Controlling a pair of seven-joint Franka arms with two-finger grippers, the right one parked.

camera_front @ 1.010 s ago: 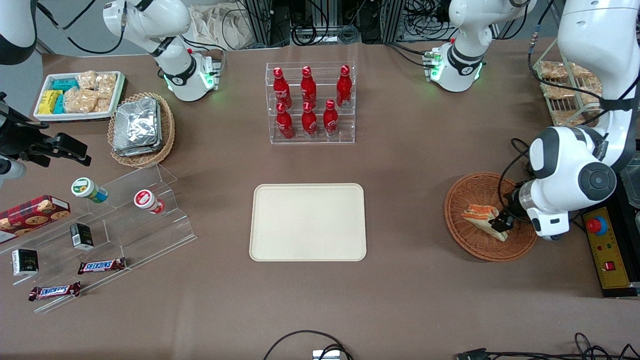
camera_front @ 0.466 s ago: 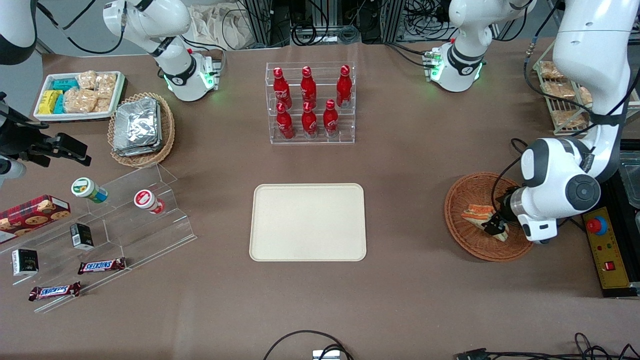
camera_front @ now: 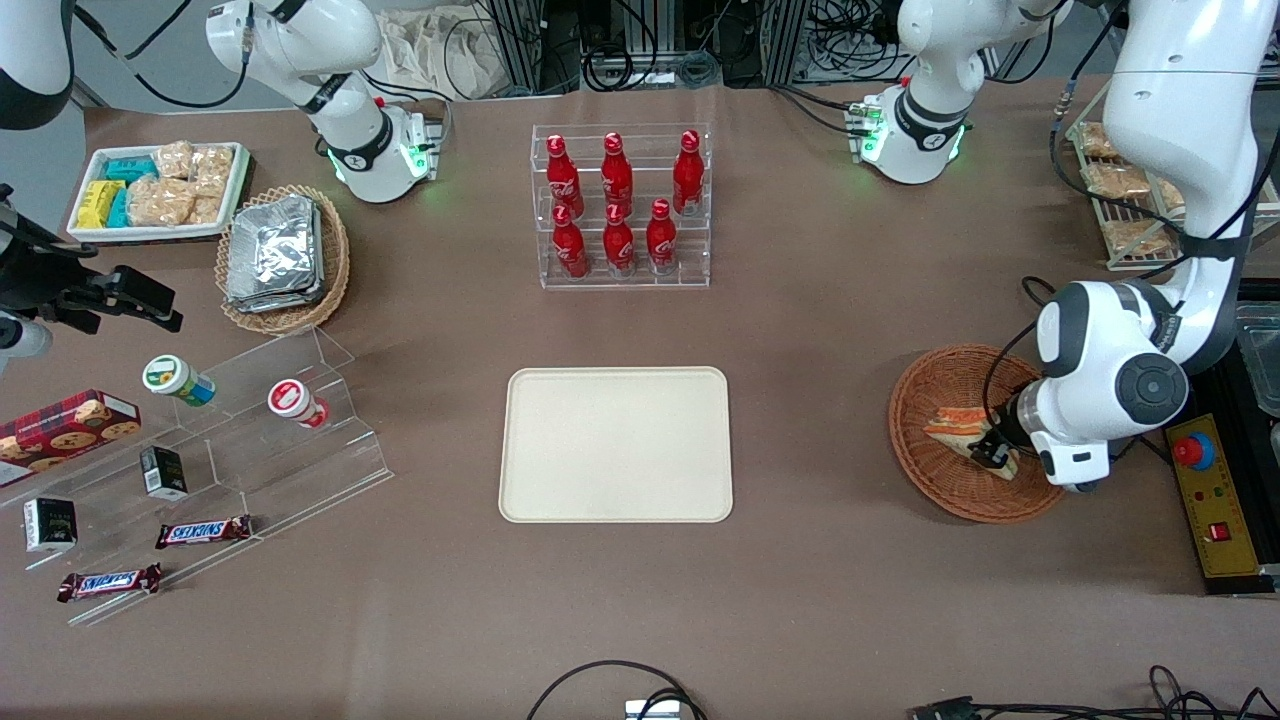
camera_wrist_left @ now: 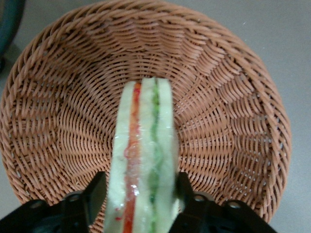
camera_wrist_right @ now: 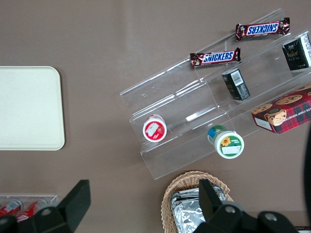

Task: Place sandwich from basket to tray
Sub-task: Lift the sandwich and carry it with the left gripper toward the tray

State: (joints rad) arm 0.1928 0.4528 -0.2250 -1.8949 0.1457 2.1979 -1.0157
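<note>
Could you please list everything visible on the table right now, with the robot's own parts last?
sandwich: 1, white with orange and green layers, in the basket.
basket: 1, reddish-brown wicker, toward the working arm's end.
tray: 1, cream, mid-table.
bottles: 6, red, in a clear rack.
foil packets: silver stack, in a tan basket.
Snickers bars: 2, brown, by the clear stepped stand.
cookie box: 1, red.
snack tray: 1, white, with packets.
left end effector: 1, black, fingers either side of the sandwich.
</note>
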